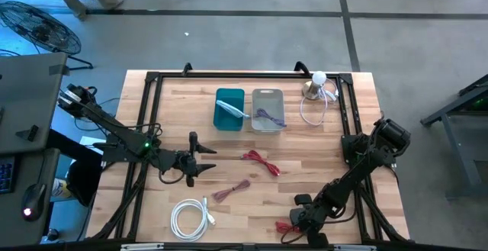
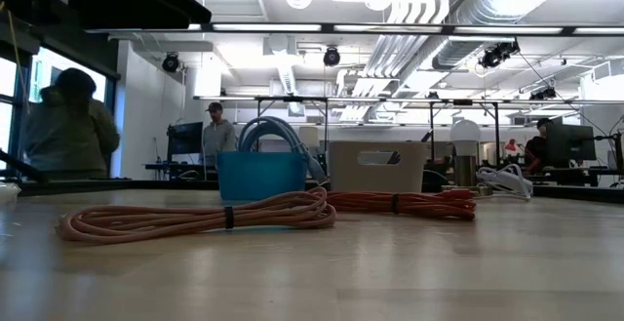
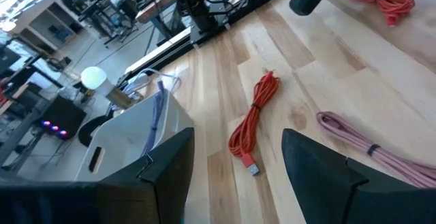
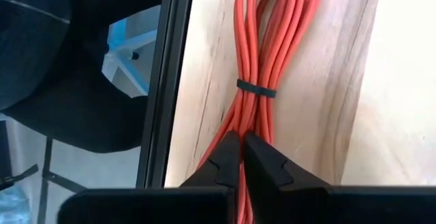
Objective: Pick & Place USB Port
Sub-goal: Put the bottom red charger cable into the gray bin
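A red cable bundle (image 4: 262,60), tied with a black band, lies along the table's near edge (image 1: 287,226). My right gripper (image 4: 242,142) is down on it, fingers shut (image 1: 296,220). A second red cable (image 1: 261,162) lies mid-table, with a pink cable (image 1: 231,191) and a white coil (image 1: 191,217) nearer. My left gripper (image 1: 200,159) hovers open left of the mid-table red cable (image 3: 253,122), touching nothing. The blue bin (image 1: 229,108) holds a light blue cable. The grey bin (image 1: 267,110) holds a purple one. Only my left gripper shows in the low view. My right gripper meets the red cable bundle just below its black band (image 4: 257,89), coming from above and pointing down, with the fingers (image 4: 225,152) across the strands. The fingertips stand together, and they hide how many strands are between them. The bundle lies flat on the table.
A lamp with a white bulb (image 1: 316,83) and a loose white cord stand at the far right. A black frame rail (image 4: 163,81) runs along the table's near edge beside the held cable. People stand in the room beyond (image 2: 63,126). Bare wood lies between the cables.
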